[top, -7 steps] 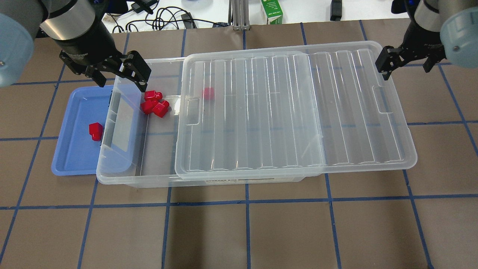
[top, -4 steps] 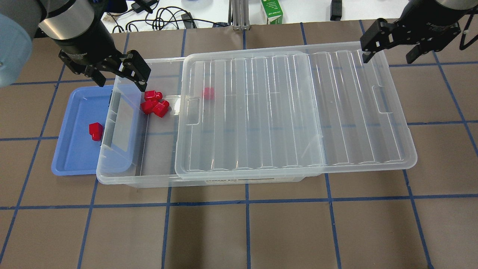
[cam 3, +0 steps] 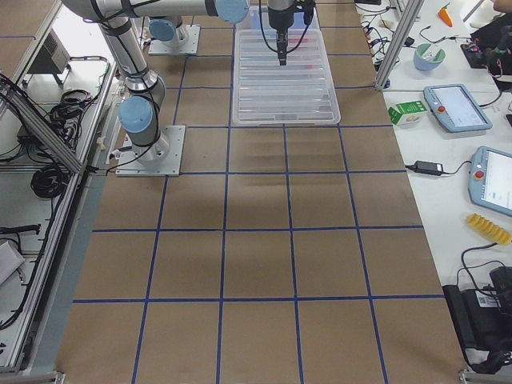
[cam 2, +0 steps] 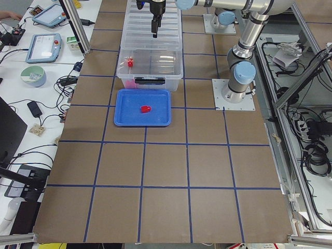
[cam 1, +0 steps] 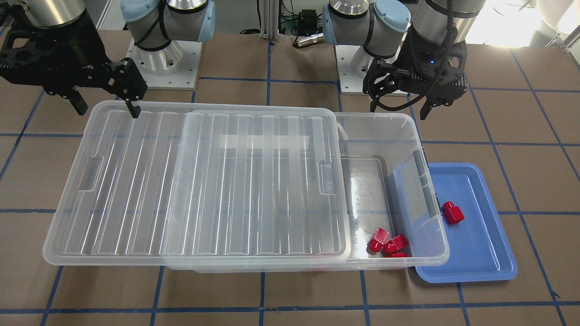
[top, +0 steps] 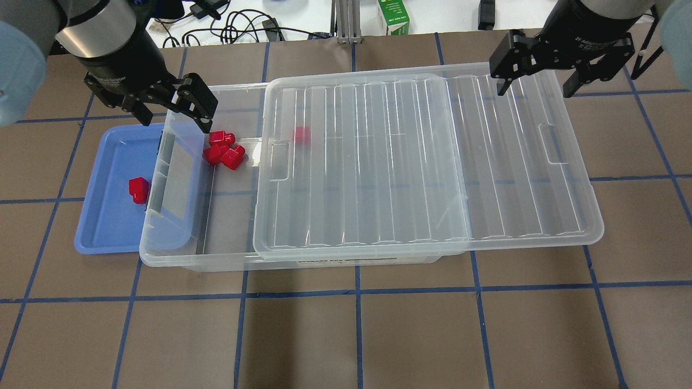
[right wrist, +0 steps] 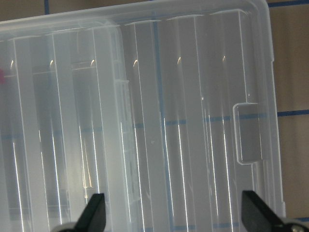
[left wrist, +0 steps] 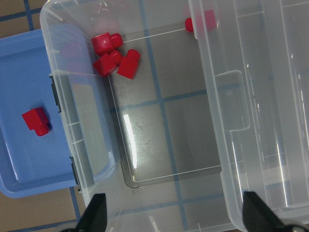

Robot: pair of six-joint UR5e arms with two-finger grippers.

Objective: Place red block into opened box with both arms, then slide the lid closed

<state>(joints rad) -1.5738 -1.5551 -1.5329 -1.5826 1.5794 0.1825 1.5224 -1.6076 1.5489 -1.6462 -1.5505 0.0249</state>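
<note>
Overhead exterior: lid (top: 427,162) overhangs box (top: 194,261), one end uncovered.

The lid (top: 411,162) and the box (top: 194,261) are clear, glossy plastic, and the ribbed lid catches streaks of light. The red block (top: 138,189) at left is shiny plastic. The blue tray (top: 108,227) is smooth plastic. The table cover (top: 378,335) looks like matt brown paper. At upper left, the left arm (top: 100,27) shows brushed silver metal.
</note>
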